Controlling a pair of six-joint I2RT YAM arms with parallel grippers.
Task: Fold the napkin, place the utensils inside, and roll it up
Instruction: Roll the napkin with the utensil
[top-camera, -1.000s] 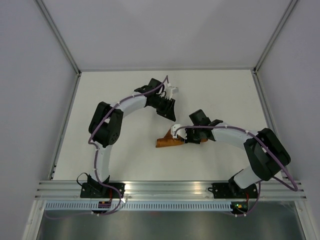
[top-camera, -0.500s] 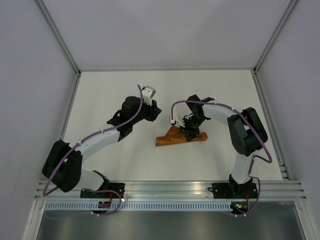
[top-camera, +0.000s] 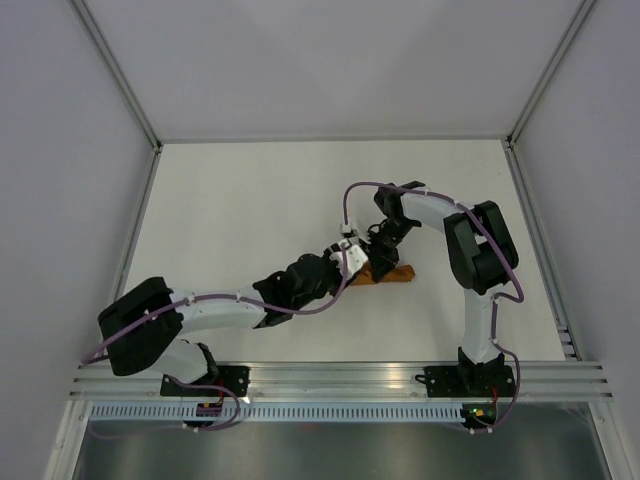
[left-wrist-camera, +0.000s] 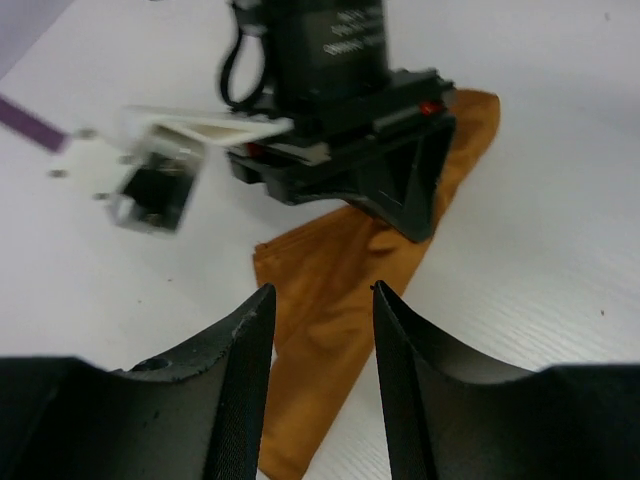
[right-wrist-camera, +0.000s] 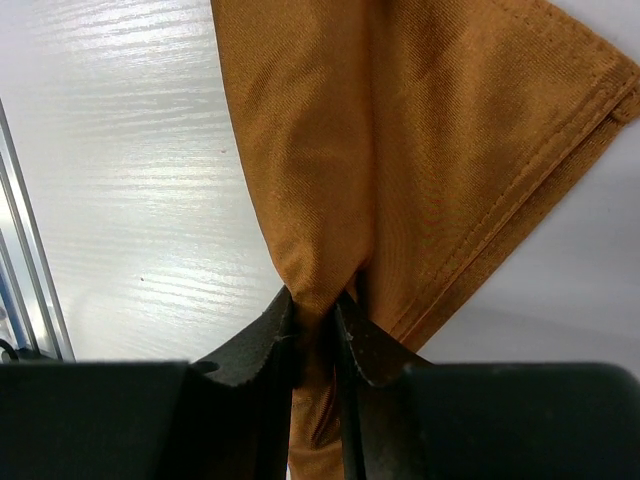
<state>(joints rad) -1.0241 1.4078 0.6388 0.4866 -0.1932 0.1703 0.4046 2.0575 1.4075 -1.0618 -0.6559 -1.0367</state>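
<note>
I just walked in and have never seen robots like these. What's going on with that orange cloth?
Two robot arms are working on a rust-brown napkin that lies bunched into a narrow strip on the table. The right claw is shut on a fold of it, pinching the cloth. The left claw is open and hovers over the napkin close by, gripping nothing. No cutlery is in view, so I can't tell whether any is wrapped inside.

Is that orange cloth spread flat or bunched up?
Bunched up: the napkin lies as a narrow creased strip, with the right pincer pinching a gathered fold.
</note>
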